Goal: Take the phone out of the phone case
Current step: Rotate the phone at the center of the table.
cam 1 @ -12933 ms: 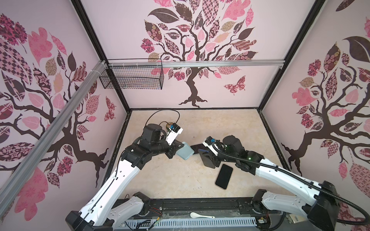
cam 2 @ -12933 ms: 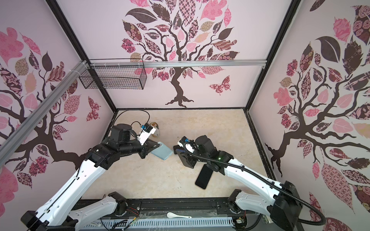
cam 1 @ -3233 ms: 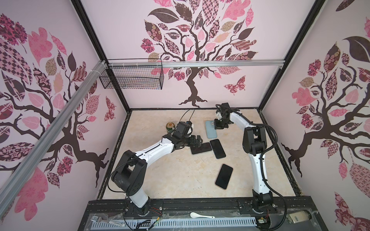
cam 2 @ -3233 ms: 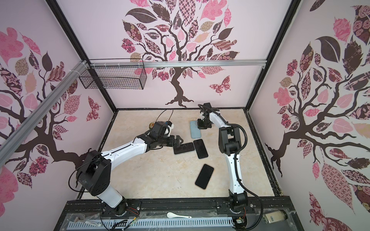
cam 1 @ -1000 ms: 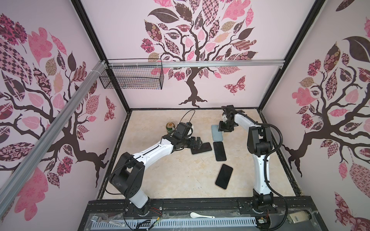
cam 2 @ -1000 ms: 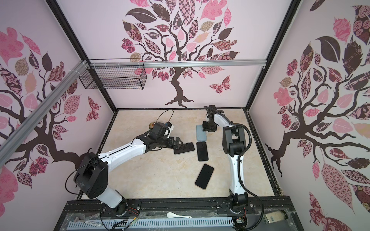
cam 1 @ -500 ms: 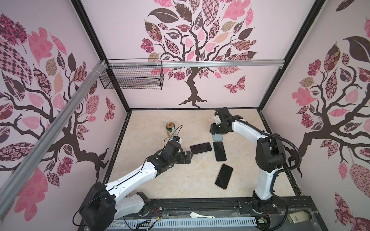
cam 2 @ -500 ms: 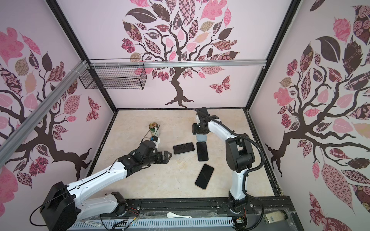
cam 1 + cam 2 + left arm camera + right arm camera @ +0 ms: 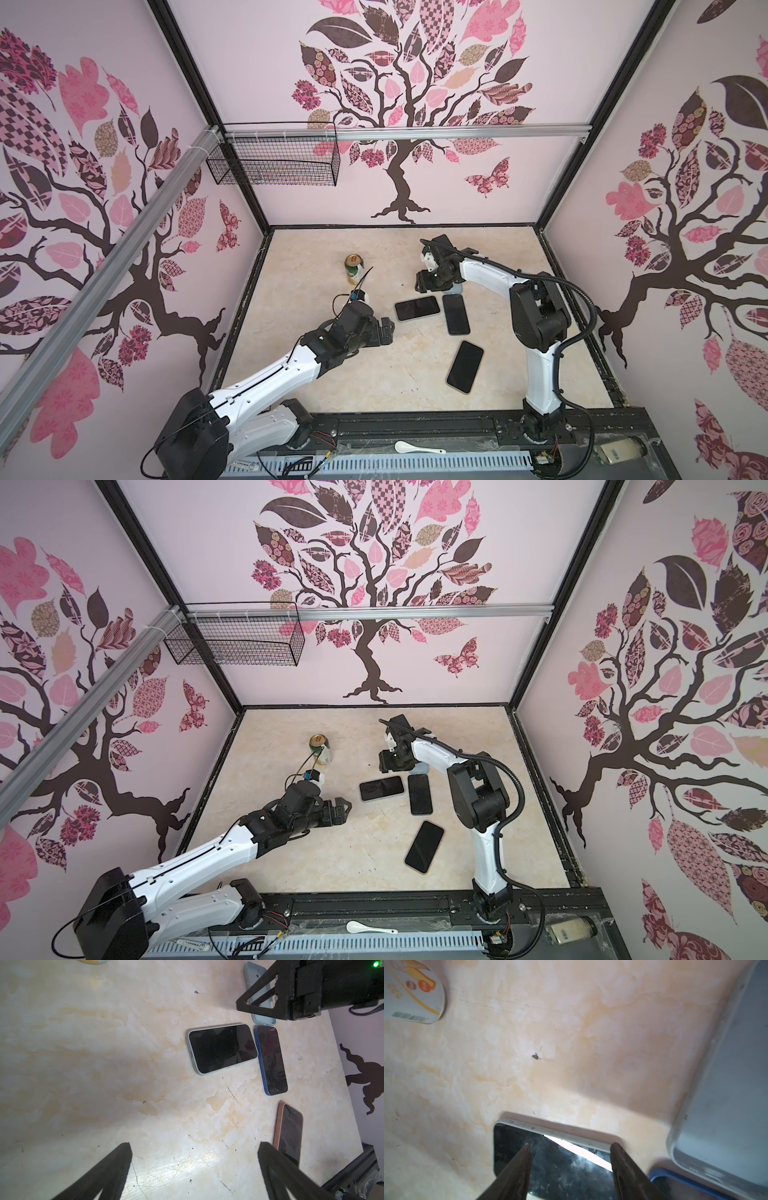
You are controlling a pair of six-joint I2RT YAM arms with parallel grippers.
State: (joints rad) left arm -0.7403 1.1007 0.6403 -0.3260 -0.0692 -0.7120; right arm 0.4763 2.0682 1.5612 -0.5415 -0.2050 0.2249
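Note:
The empty pale blue phone case (image 9: 252, 974) lies on the table at the back, beside my right gripper (image 9: 569, 1146); in the right wrist view the case (image 9: 726, 1095) shows its bare inside. A white-edged phone (image 9: 417, 308) (image 9: 222, 1048) lies screen up in front of it. The right gripper (image 9: 422, 282) hovers open over that phone's far end (image 9: 550, 1157), holding nothing. To the left of the phones my left gripper (image 9: 388, 328) (image 9: 193, 1147) stands wide open over bare table.
A blue-edged phone (image 9: 455, 314) lies right of the white-edged one and a pink-edged phone (image 9: 465, 366) nearer the front. A drink can (image 9: 354, 268) stands back left. A wire basket (image 9: 274, 166) hangs on the back wall. A white spoon (image 9: 417, 448) rests on the front rail.
My right gripper has left the case, opened wider and shifted left over the white-edged phone's end. The left gripper has drawn back from that phone toward the front left.

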